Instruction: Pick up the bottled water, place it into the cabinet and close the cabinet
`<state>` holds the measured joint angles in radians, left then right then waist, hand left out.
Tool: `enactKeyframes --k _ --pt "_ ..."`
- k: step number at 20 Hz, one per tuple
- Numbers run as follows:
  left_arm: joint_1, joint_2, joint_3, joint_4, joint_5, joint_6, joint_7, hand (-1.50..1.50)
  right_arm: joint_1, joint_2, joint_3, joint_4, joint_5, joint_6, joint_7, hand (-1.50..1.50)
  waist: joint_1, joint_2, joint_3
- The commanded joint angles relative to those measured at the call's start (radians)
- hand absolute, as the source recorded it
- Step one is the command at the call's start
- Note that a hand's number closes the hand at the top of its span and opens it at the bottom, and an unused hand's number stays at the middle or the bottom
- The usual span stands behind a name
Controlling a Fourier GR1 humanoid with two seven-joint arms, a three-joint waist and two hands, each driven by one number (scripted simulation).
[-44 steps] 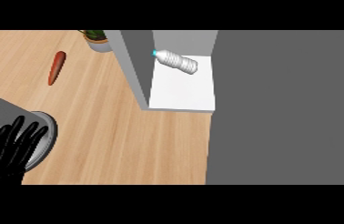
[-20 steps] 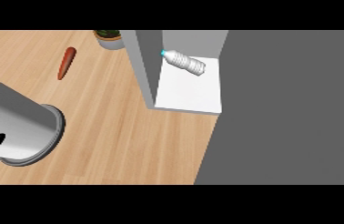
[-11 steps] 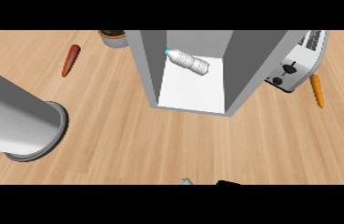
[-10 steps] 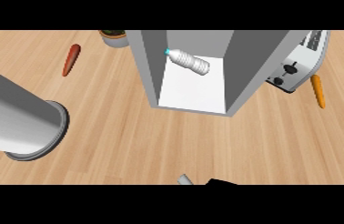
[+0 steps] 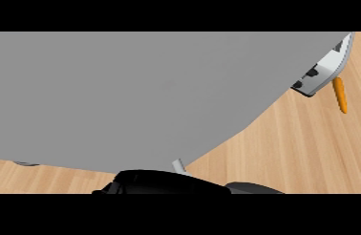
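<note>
While a broad grey surface covers most of the head view, the bottled water is hidden and I cannot tell where it lies. Near the counter's right edge, a toaster shows beside a carrot. A black hand sits low; which hand it is, or whether it is open, I cannot tell.

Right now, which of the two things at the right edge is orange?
The carrot: slim and orange, lying on the counter just below the white-and-black toaster.
</note>
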<state>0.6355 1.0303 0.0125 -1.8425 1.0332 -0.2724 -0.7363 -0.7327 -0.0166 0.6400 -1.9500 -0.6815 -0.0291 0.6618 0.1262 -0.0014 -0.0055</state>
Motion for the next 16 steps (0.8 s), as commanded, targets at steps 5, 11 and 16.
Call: enactKeyframes --k 5,11,16 --pt "0.177 -0.021 0.128 0.034 0.008 -0.135 -0.045 -1.50 -0.235 0.016 -0.083 0.324 -0.202 -0.021 -0.060 1.50 -0.044 0.001 0.005" --pt "0.223 -0.072 0.195 0.005 0.001 -0.150 -0.029 -1.50 -0.194 0.014 -0.167 0.420 -0.280 0.063 -0.014 1.50 -0.083 0.003 0.007" --pt "0.253 -0.076 0.271 0.024 0.031 -0.205 0.001 -1.50 -0.115 -0.052 -0.216 0.525 -0.257 0.197 -0.092 1.50 -0.091 0.004 0.007"
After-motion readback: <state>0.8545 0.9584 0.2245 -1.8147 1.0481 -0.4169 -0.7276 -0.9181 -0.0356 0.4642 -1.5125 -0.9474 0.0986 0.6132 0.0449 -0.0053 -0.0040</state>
